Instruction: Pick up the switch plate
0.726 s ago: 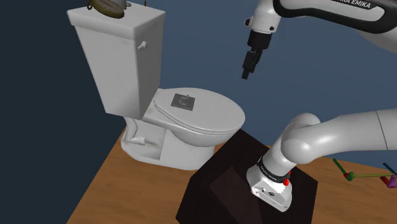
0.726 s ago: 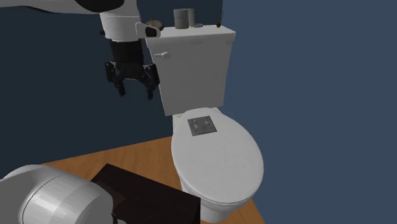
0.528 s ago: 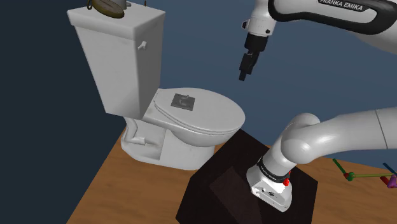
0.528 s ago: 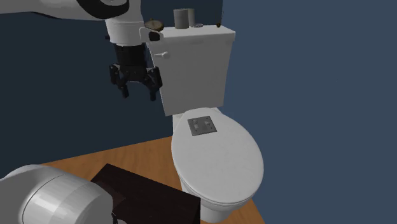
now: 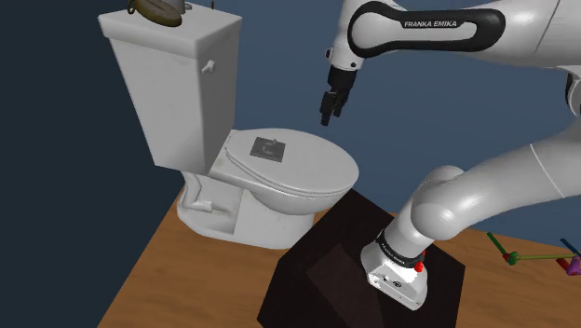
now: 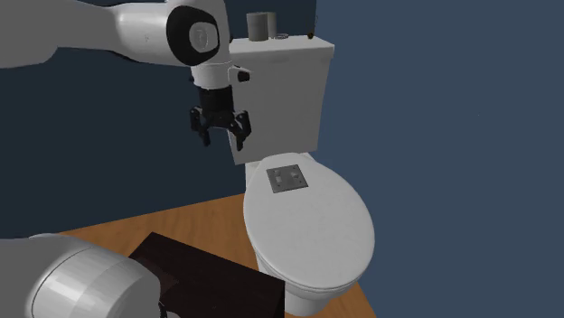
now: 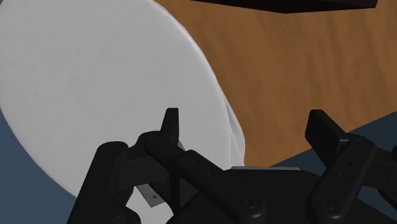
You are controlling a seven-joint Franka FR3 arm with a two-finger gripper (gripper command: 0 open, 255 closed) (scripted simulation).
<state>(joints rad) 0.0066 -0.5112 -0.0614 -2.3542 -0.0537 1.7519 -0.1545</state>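
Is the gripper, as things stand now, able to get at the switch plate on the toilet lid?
Probably yes. The gripper hangs open in the air near the closed toilet lid, and the switch plate lies flat on that lid with nothing over it or between them. Its flatness may make gripping hard.

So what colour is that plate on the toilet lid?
Grey switch plate, clearest in second exterior view.

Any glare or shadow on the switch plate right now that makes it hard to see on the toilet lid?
Shoulder view: even light, no glare; the grey switch plate stands out on the white toilet lid. Second exterior view: same, and no shadow from the tool falls on it. Wrist view: the lid shades softly to grey, and the open tool's black body covers part of it.
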